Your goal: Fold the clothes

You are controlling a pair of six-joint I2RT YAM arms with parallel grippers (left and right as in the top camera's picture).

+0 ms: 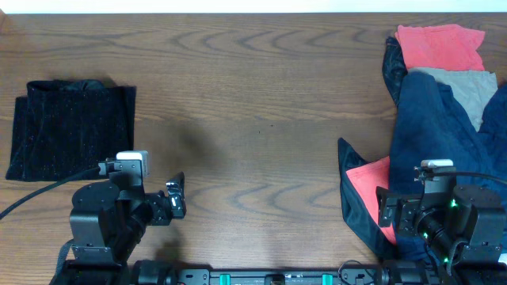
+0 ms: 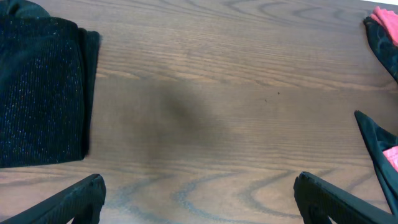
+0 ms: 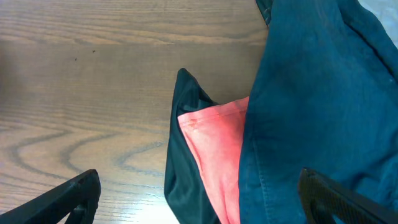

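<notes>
Left gripper (image 2: 199, 186): jaws spread wide, nothing between them. We see both fingers (image 2: 73, 200) at the bottom corners of the left wrist view, with only bare table (image 2: 236, 68) in the gap. Right gripper (image 3: 199, 183): jaws likewise released and holding nothing, its 2 fingers (image 3: 65, 200) far apart at the bottom of the right wrist view. It hangs over the near edge of the cloth pile. Beyond the gap between its fingers lies a red cloth (image 3: 211, 146) wrapped by a fold of dark fabric (image 3: 177, 174), with the navy garment (image 3: 311, 99) draped over its right side. Moving outward, we find the black garment (image 1: 71, 131) flat on the table at the far left, in a squarish shape with fine pale speckles. It lies off to the side of the left gripper, not touching it, and shows at the upper left of the left wrist view. It is well apart from the pile at the far right of the overhead view. There the navy garment spreads over most of the heap, a second red cloth (image 1: 440, 47) lies at the far end, and a grey cloth (image 1: 469, 89) lies just nearer, partly under the navy. We count 2 red cloths in all.
</notes>
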